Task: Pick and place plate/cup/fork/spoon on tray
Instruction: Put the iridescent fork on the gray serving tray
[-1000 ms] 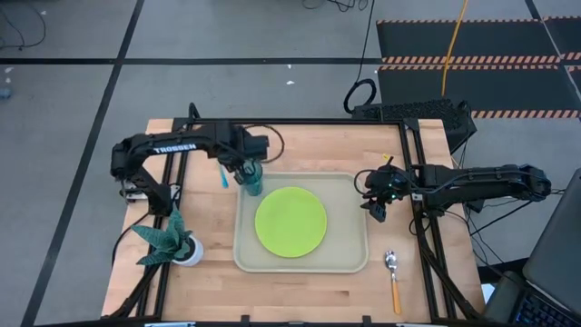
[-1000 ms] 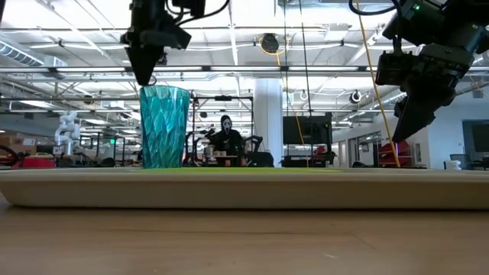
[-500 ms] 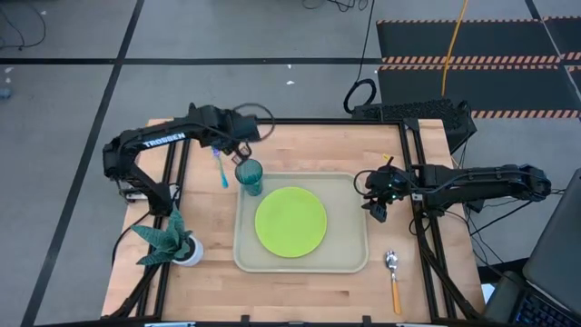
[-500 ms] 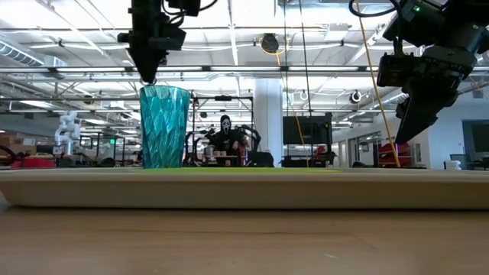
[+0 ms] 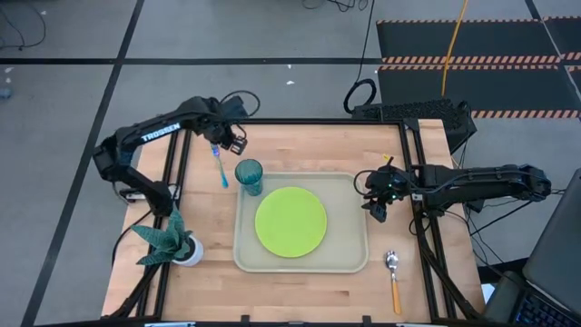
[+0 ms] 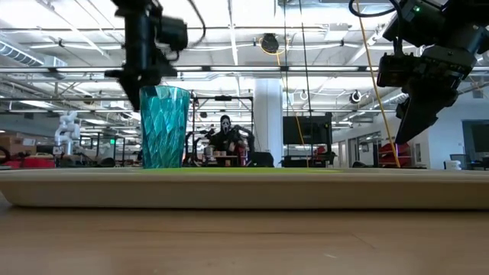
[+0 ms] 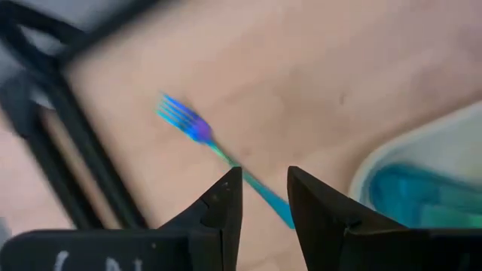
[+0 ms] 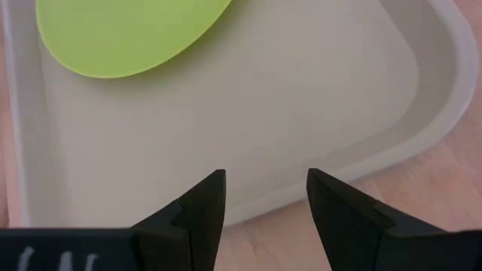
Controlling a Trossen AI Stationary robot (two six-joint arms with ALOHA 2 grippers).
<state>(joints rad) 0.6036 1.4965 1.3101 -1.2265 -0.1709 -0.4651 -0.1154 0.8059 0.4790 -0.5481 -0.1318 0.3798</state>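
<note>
The cup (image 6: 164, 127) stands upright at the left on the tray (image 6: 244, 191), which lies on the tabletop (image 6: 244, 241). The left end effector (image 6: 145, 72) hangs above the table, behind and to the left of the cup, and the right end effector (image 6: 412, 114) hangs above the tray's right side.

Pale wooden table (image 5: 300, 291), boards running lengthwise, framed by black rails. Teal leafy plant (image 5: 163, 236) in a white pot (image 5: 189, 253), upright near one front corner. Grey floor (image 5: 73, 100) all round, crossed by dark lines. Black mats (image 5: 472, 54) with orange-striped edges. Yellow cable (image 5: 451, 45) across them. Black coiled cable (image 5: 360, 94) just beyond the far edge.
</note>
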